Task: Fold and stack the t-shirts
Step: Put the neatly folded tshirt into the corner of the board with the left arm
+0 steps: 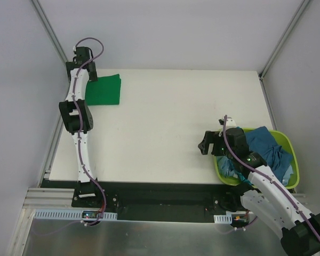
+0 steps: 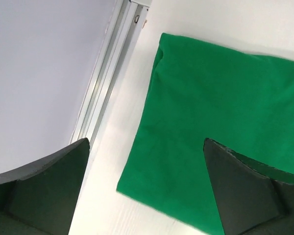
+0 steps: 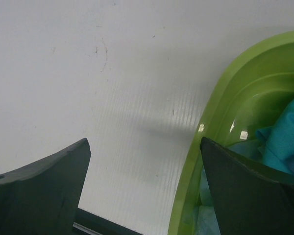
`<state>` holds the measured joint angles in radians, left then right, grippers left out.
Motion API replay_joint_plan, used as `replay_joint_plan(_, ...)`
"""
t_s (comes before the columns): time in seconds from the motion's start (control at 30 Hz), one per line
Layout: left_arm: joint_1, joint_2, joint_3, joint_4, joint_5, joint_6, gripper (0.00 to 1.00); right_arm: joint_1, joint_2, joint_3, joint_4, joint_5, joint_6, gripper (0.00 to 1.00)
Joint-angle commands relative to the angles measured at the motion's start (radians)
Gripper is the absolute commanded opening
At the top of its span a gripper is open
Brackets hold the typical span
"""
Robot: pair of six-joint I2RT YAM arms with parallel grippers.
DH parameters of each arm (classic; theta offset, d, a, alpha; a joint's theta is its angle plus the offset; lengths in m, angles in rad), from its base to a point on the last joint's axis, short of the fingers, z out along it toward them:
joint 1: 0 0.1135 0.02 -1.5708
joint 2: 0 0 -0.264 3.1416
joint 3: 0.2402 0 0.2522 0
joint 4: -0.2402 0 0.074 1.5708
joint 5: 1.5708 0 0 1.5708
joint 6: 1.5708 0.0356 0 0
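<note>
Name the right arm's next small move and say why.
Probably shift the right tool into the basket and lower it onto the blue t-shirt: it hangs open and empty at the rim, and the green t-shirt already lies folded.

The green shirt (image 2: 210, 122) was soft, matt cloth. The basket (image 3: 220, 112) was smooth, glossy plastic that caught bright glints. The table (image 3: 112, 73) looked matt white, faintly ribbed and lightly scuffed. The rail (image 2: 108, 73) was dull metal. The teal shirt (image 3: 286, 137) was matt cloth too.

Bright, even, diffuse light, faint soft shadow on the table (image 3: 88, 73), small glints on the basket (image 3: 220, 98), near jaws slightly soft
</note>
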<state>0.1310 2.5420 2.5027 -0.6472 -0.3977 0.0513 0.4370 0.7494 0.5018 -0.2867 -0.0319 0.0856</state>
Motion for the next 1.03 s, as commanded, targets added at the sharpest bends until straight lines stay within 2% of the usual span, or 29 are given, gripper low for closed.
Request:
replay_joint_plan(0.0, -0.005, -0.302, -0.103, 0.020, 0.073, -0.095, 0.99, -0.001, 0.001, 0.020, 0.073, 0.026, 0.009, 0.96)
replay_joint_plan(0.13, -0.014, -0.596, -0.327, 0.017, 0.395, -0.279, 0.99, -0.003, 0.036, 0.056, 0.067, 0.043, 0.007, 0.96)
replay_joint_plan(0.2, -0.042, -0.705, -0.454, 0.018, 0.496, -0.355, 0.99, -0.003, 0.045, 0.072, 0.060, 0.043, 0.009, 0.96)
replay_joint_plan(0.27, -0.086, -0.811, -0.589, 0.017, 0.493, -0.393, 0.99, -0.001, 0.053, 0.058, 0.093, -0.023, 0.054, 0.96)
replay_joint_plan(0.3, -0.129, -0.877, -0.708, 0.020, 0.461, -0.404, 0.99, 0.000, 0.054, 0.035, 0.118, -0.051, 0.055, 0.96)
replay_joint_plan(0.37, -0.242, -1.004, -0.899, 0.047, 0.348, -0.424, 0.99, -0.001, 0.047, 0.011, 0.144, -0.083, 0.043, 0.96)
replay_joint_plan(0.47, -0.387, -1.211, -1.221, 0.134, 0.298, -0.419, 0.99, 0.003, 0.018, -0.014, 0.178, -0.169, 0.019, 0.96)
replay_joint_plan(0.63, -0.539, -1.538, -1.687, 0.361, 0.430, -0.513, 0.99, 0.006, -0.025, -0.065, 0.231, -0.155, 0.025, 0.96)
replay_joint_plan(0.73, -0.561, -1.675, -1.824, 0.402, 0.444, -0.524, 0.99, 0.006, -0.047, -0.104, 0.280, -0.163, 0.034, 0.96)
replay_joint_plan(0.8, -0.561, -1.750, -1.872, 0.393, 0.404, -0.518, 0.99, 0.006, -0.059, -0.117, 0.317, -0.174, 0.036, 0.96)
replay_joint_plan(1.0, -0.561, -1.878, -1.943, 0.386, 0.332, -0.528, 0.99, 0.005, -0.094, -0.137, 0.333, -0.157, 0.042, 0.96)
